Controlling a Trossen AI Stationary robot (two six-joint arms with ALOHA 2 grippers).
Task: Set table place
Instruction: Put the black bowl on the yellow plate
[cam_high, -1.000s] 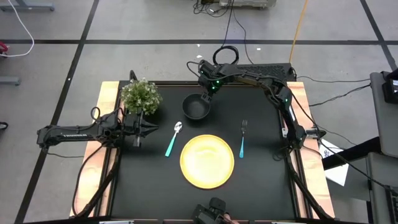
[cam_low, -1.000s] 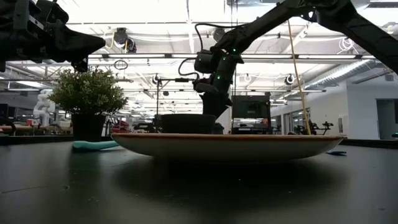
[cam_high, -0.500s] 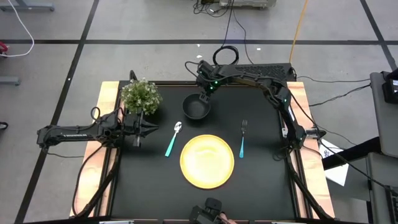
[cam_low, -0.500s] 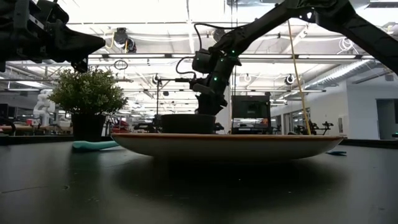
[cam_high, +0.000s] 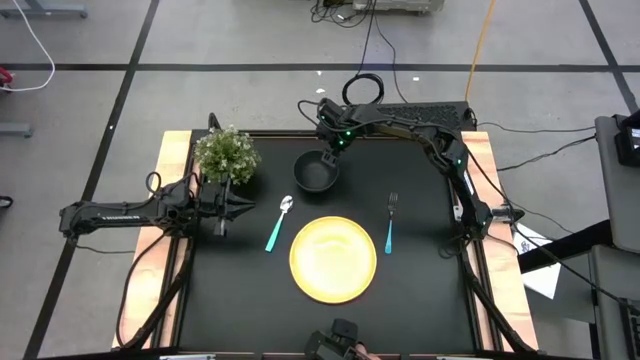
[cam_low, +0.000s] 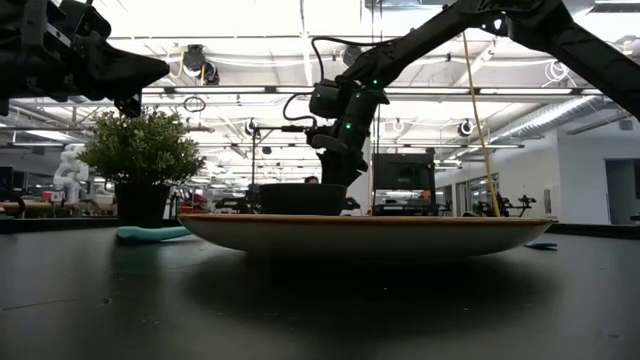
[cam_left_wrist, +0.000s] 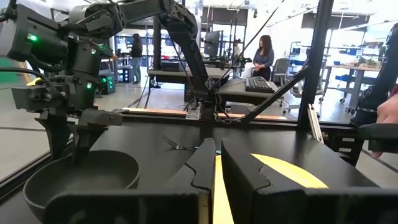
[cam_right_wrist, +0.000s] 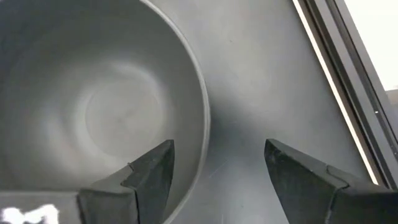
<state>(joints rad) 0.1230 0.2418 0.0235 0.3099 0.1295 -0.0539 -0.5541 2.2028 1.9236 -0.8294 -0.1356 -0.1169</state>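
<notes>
Now right gripper (cam_right_wrist: 214, 165) over far rim of small black round bowl (cam_high: 315, 173), beyond round yellow plate (cam_high: 333, 259); fingers apart, straddling rim wall, one inside, one outside. Best approach: lower squarely, pinch rim firmly, lift level. Left gripper (cam_high: 222, 208) waits near-closed beside green potted plant (cam_high: 227, 153).

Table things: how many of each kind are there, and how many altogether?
Plate: 1
Bowl: 1
Spoon: 1
Fork: 1
Plant: 1
Total: 5
</notes>
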